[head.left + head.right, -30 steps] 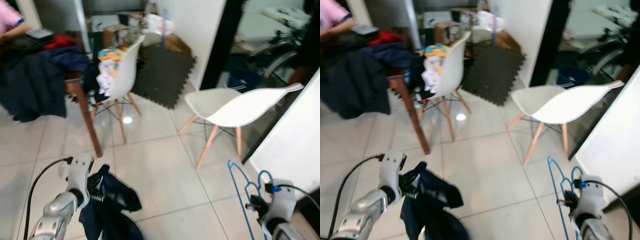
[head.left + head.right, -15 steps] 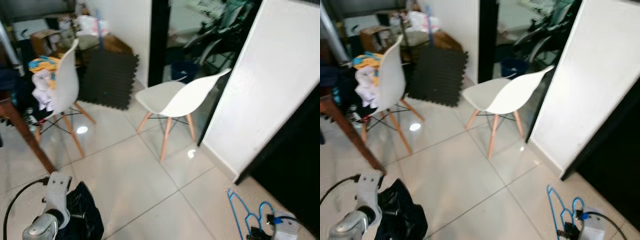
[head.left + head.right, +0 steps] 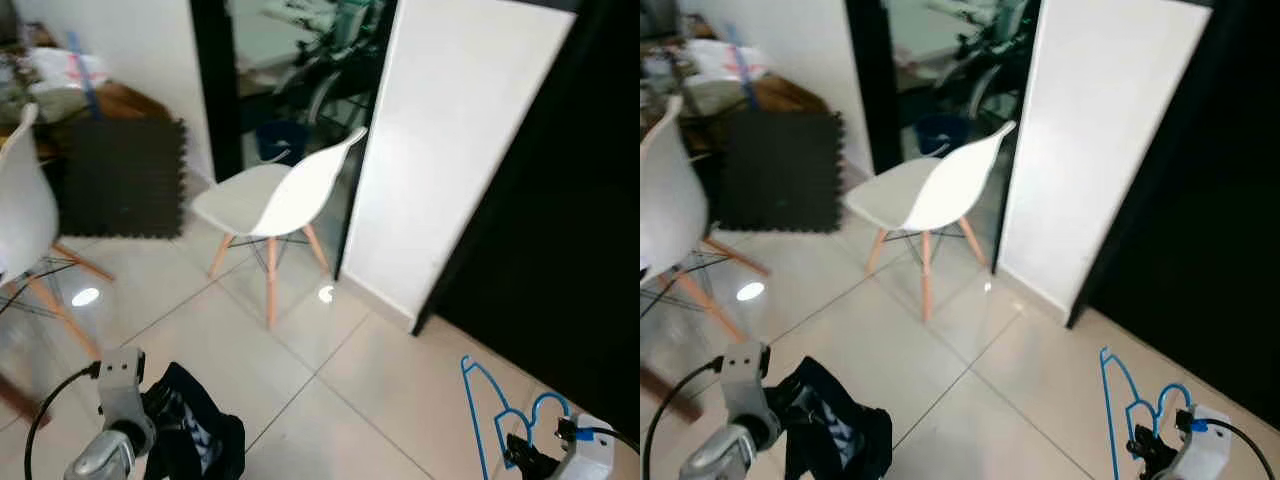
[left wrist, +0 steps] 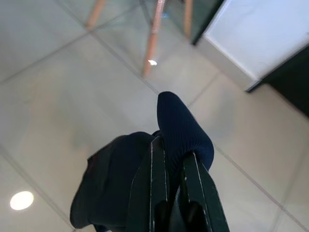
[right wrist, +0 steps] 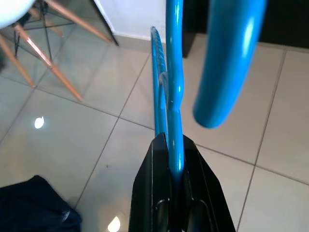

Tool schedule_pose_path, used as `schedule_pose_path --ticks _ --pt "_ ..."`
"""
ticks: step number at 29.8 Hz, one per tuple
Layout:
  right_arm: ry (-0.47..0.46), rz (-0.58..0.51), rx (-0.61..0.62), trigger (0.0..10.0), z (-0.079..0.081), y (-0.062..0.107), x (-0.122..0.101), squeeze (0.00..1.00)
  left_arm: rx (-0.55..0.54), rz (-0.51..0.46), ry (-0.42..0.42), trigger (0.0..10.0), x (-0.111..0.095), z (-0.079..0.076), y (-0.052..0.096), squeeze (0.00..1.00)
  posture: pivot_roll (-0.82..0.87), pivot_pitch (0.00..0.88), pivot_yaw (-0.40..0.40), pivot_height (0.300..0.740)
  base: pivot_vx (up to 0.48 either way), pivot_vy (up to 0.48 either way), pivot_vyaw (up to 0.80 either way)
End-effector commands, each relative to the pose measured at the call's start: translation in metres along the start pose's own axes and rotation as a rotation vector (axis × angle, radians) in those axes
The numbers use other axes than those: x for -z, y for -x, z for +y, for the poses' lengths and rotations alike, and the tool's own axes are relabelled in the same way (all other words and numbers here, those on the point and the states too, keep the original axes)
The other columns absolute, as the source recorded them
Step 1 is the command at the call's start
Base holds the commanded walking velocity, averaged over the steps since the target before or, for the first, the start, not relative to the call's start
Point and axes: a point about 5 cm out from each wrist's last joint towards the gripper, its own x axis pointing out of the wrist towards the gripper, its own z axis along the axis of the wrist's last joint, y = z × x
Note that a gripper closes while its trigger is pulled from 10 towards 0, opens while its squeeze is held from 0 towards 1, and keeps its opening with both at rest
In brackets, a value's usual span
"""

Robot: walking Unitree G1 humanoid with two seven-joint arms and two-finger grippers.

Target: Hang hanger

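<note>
Over the last second the whole view swung right: the cluttered table and clothes left frame, and a white panel (image 3: pixel 455 150) beside a dark opening (image 3: pixel 560 230) came to centre. That was camera turn, not object motion. The white chair (image 3: pixel 275 200) stood near the panel. No rail was visible, so I judged the robot to be in transit toward a hanging spot. The left gripper (image 4: pixel 170 162) remained clamped on the dark garment (image 4: pixel 140 179), low at left. The right gripper (image 5: pixel 171 150) remained closed on the blue hanger (image 3: pixel 1130 410), carried low at right.
</note>
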Motion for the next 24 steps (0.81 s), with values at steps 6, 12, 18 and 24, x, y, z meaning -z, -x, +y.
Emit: schedule_pose_path --ticks 6,12,18,24 --pt "-0.042 0.018 0.015 10.0 -0.0086 0.0017 0.0085 0.00 0.083 0.002 0.047 10.0 0.0043 -0.0051 -0.0018 0.00 -0.06 0.106 -0.030 0.740 0.000 0.000 -0.80" --pt "-0.054 0.014 0.010 10.0 -0.0095 0.0003 0.0086 0.00 0.086 0.005 0.052 10.0 0.0047 -0.0040 -0.0020 0.00 -0.06 0.107 -0.024 0.740 0.000 0.000 -0.80" --pt "-0.056 0.016 0.003 10.0 -0.0088 -0.0007 0.0083 0.00 0.092 0.009 0.058 10.0 0.0047 -0.0025 -0.0022 0.00 -0.05 0.112 -0.014 0.740 0.000 0.000 -0.80" --pt "-0.057 0.015 -0.009 10.0 -0.0087 -0.0022 0.0072 0.00 0.115 0.013 0.060 10.0 0.0049 -0.0021 -0.0035 0.00 -0.04 0.113 -0.017 0.740 0.000 0.000 -0.80"
